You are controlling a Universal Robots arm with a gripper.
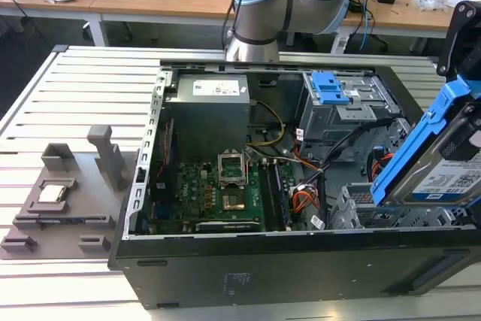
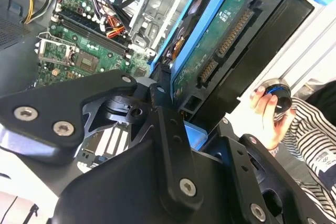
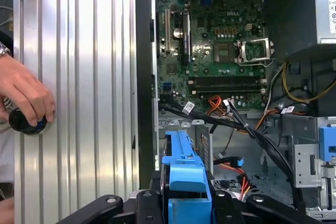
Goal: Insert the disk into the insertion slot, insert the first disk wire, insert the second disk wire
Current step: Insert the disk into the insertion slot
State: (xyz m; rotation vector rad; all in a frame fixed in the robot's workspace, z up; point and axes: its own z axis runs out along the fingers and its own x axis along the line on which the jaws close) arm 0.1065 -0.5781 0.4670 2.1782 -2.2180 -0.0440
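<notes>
The disk (image 1: 443, 159), a silver drive with a white-and-blue label in a bright blue carrier, hangs tilted at the exterior view's right, over the open computer case. My gripper (image 1: 460, 39) comes down from above and is shut on it. Both wrist views show the black fingers (image 2: 160, 108) clamped on the blue carrier (image 3: 185, 169), and the disk's green circuit side (image 2: 220, 40) faces the second wrist camera. The insertion slot (image 1: 359, 208), a low grey perforated cage, sits just below the disk's lower end, and the disk is outside it. Loose black and orange wires (image 1: 304, 199) lie beside that cage.
A taller grey cage with a blue latch (image 1: 331, 92) stands behind the slot. The motherboard (image 1: 218, 193) and power supply (image 1: 207, 107) fill the case's left half. A grey fixture (image 1: 68, 193) lies on the slatted table. A person's hand (image 3: 23, 93) rests on a black knob beside the case.
</notes>
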